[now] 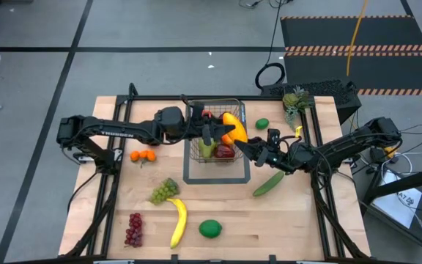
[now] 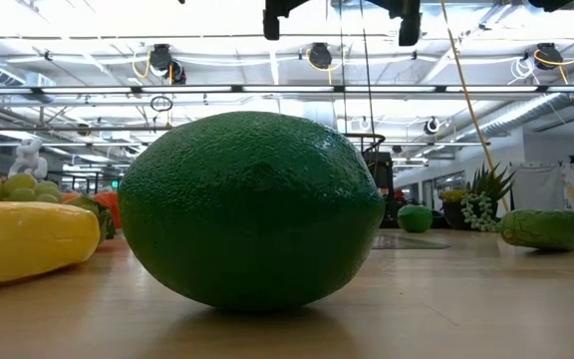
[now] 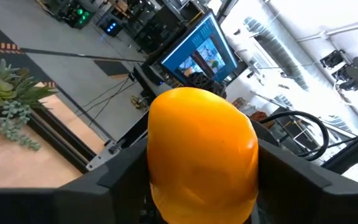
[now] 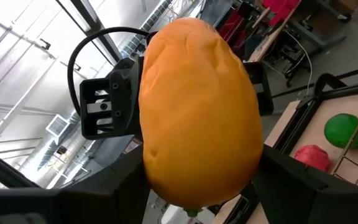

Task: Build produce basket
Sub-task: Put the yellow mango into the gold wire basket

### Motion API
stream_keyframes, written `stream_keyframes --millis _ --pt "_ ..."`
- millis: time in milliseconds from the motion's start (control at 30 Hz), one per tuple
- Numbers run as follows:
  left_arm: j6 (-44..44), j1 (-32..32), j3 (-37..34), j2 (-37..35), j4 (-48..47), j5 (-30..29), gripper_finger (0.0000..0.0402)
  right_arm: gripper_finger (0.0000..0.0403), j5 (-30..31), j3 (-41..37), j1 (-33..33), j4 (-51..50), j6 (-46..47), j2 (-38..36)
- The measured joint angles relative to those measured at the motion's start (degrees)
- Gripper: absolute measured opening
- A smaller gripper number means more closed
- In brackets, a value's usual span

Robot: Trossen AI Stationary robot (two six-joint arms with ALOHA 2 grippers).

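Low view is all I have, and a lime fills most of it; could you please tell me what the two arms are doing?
Observer: They meet above the basket, where the right gripper holds a mango.
Operator: Is the left one touching it too?
Observer: Yes, the left gripper is shut on the same mango from the other side.
Operator: Is anything in the basket yet?
Observer: A red apple and a green fruit lie inside.
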Motion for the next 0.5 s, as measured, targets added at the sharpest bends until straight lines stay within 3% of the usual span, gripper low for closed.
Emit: stream_keyframes --millis 200,500 --pt "0.4 0.0 0.0 0.0 0.5 0.6 0.0246 0.0252 -0.1 0.0 0.2 0.6 -4.0 0.0" --pt "-0.3 0.7 0.0 0.0 1.7 0.5 0.0264 0.0359 -0.8 0.1 0.8 1.7 -3.3 0.0"
